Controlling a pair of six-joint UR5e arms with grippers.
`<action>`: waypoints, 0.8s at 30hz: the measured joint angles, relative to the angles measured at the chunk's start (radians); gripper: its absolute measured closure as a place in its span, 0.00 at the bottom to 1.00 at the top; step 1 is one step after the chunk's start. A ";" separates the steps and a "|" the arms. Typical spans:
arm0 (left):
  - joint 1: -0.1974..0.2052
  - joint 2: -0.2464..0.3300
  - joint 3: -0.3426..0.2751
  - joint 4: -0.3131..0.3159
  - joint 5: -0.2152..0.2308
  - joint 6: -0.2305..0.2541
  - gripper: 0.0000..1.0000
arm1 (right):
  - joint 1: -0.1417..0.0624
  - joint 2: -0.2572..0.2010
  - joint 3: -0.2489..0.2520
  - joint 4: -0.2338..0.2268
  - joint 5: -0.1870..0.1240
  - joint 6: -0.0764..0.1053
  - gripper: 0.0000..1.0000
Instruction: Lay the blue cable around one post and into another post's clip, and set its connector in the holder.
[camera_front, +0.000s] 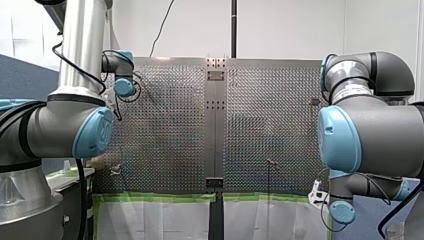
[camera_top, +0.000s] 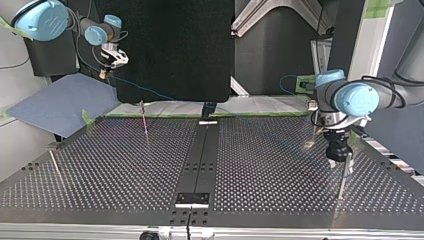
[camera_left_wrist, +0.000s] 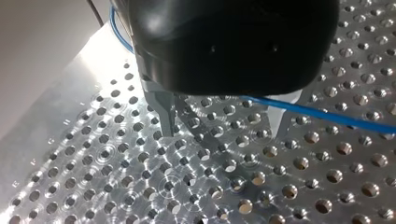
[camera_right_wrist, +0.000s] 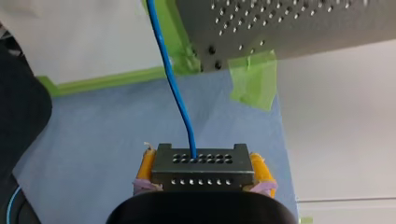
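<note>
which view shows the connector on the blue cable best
The right wrist view: the connector sits close up, clamped between the yellow pads of my right gripper, the blue cable running out of it. In the top view it is too small to make out; the front and left wrist views do not show it.

Even indoor light, hard glare on metal.
Left wrist view: the perforated desk (camera_left_wrist: 88, 116) shines white toward its edge. Top view: a black panel (camera_top: 170, 50) sits dark behind it.
</note>
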 joint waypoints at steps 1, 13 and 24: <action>0.001 0.000 -0.004 0.006 0.001 -0.007 0.00 | 0.001 0.000 0.000 -0.003 -0.009 0.000 1.00; 0.025 0.000 -0.097 0.103 0.019 -0.107 0.00 | 0.012 0.000 -0.005 -0.004 -0.114 0.005 1.00; 0.039 0.000 -0.148 0.205 -0.011 -0.210 0.00 | 0.024 0.000 -0.008 -0.002 -0.136 0.006 1.00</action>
